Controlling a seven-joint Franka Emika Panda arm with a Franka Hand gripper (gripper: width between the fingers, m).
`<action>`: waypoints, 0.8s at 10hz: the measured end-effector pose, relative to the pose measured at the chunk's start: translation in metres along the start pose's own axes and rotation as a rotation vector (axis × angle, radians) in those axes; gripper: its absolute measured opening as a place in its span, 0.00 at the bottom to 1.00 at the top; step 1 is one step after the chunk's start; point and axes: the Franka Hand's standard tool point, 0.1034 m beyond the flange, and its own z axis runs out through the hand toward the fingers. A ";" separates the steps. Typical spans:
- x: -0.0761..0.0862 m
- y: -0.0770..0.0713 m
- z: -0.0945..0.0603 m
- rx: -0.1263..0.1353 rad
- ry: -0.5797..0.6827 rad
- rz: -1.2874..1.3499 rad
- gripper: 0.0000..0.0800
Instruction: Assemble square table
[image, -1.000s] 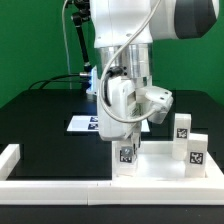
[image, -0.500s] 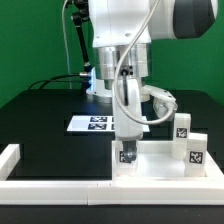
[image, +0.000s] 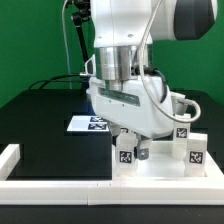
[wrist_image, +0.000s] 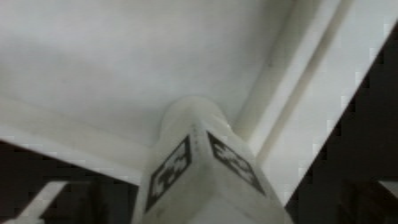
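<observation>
The square table top (image: 160, 166) lies flat at the exterior view's right, near the front rail. One tagged white leg (image: 125, 155) stands upright at the slab's near corner. My gripper (image: 131, 147) hangs low around that leg, open, its fingers apart from the leg's sides. In the wrist view the leg (wrist_image: 199, 165) rises between the fingers with dark gaps on both sides, above the slab (wrist_image: 125, 60) and its raised rim (wrist_image: 294, 80). Two more legs (image: 183, 128) (image: 196, 150) stand upright at the slab's far side.
The marker board (image: 84, 124) lies flat on the black table behind the arm. A long low white border rail (image: 70, 186) runs along the front, with a short piece (image: 10, 157) at the exterior view's left. Cables hang at the back left.
My gripper was shut on the leg and has opened off it. The wrist has turned and the hand now leans toward the exterior view's right. The leg stays standing at the corner.
</observation>
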 end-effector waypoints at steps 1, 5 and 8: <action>0.000 -0.001 -0.002 -0.030 0.008 -0.205 0.81; 0.001 -0.001 0.000 -0.037 0.013 -0.569 0.81; 0.001 -0.001 0.000 -0.035 0.015 -0.416 0.49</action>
